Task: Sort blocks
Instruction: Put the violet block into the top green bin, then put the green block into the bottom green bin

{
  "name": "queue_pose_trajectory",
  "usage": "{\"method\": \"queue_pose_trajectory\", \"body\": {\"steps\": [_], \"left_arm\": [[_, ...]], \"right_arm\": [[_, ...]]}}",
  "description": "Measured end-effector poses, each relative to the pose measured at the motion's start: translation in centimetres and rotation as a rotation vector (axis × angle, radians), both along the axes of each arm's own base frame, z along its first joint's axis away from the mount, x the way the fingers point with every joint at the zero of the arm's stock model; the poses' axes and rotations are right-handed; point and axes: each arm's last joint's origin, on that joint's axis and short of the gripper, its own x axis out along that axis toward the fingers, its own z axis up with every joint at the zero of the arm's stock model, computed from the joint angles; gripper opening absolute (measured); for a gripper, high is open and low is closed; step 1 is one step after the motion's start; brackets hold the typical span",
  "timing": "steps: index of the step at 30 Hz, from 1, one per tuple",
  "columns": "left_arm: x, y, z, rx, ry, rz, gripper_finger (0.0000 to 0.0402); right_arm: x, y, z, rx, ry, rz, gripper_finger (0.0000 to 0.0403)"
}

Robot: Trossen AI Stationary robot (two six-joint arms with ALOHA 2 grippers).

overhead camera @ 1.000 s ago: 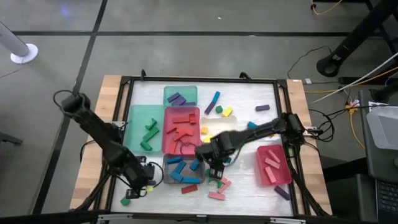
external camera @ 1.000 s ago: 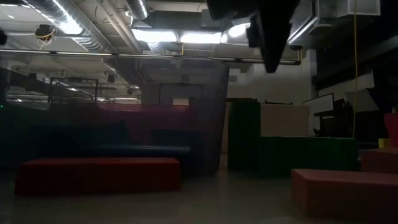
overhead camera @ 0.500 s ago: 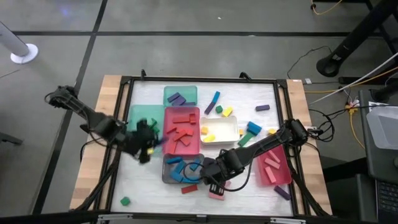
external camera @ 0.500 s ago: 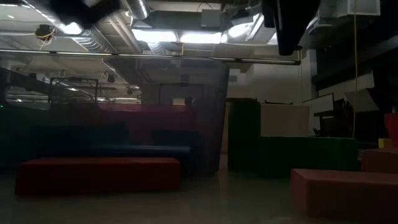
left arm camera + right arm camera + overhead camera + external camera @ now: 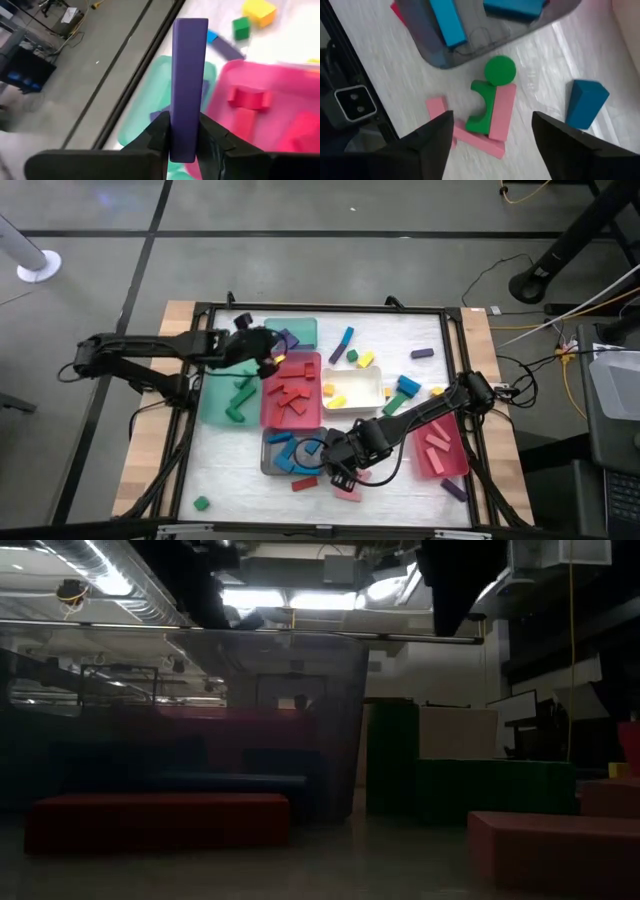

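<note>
— Left side?
— Left gripper (image 5: 184,145) is clamped on an upright purple bar (image 5: 189,85), raised over the green trays (image 5: 222,380) beside the red tray (image 5: 291,420).

— Right side?
— Right gripper (image 5: 492,137) stands wide, empty, over a green arch (image 5: 483,111) touching a pink bar (image 5: 502,111), green cylinder (image 5: 500,69) just beside, near the grey tray (image 5: 445,61) of blue blocks (image 5: 447,21).

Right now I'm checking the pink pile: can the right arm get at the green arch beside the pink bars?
Probably yes: the right gripper hovers open above the green arch, nothing covering it, though a pink bar touches its side.
</note>
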Motion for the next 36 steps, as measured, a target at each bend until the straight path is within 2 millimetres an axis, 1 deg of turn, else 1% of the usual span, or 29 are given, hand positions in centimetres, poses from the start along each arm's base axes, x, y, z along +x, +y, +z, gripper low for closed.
{"method": "queue_pose_trajectory", "body": {"steps": [4,10,14,18,22,28,33,36], "left_arm": [[1.2,2.4,-1.3,0.042,0.08,0.024,0.0069],[2.9,5.1,-3.9,0.049,0.188,0.059,0.0082],[3.4,6.1,-5.9,0.003,0.267,0.072,0.0099],[3.7,6.2,-6.7,-0.005,0.303,0.068,0.0121],[3.6,5.9,-6.5,-0.005,0.303,0.059,0.0135],[3.0,5.0,-5.0,0.014,0.253,0.041,0.0136],[2.3,3.8,-3.1,0.039,0.178,0.008,0.0136],[1.5,2.8,-1.5,0.058,0.114,-0.019,0.0137]], "right_arm": [[0.4,0.1,-0.2,-0.029,-0.037,-0.006,0.0279],[1.3,0.4,-2.3,-0.071,-0.018,0.042,0.028],[1.8,0.7,-4.0,-0.087,0.017,0.049,0.028],[2.0,0.8,-5.2,-0.1,0.039,0.051,0.028],[2.3,0.8,-6.0,-0.13,0.048,0.052,0.028],[2.5,0.6,-6.2,-0.215,0.011,0.076,0.028],[2.8,0.1,-6.2,-0.216,0.0,0.063,0.0277],[3.1,0.0,-6.5,-0.191,0.014,0.08,0.026]]}}
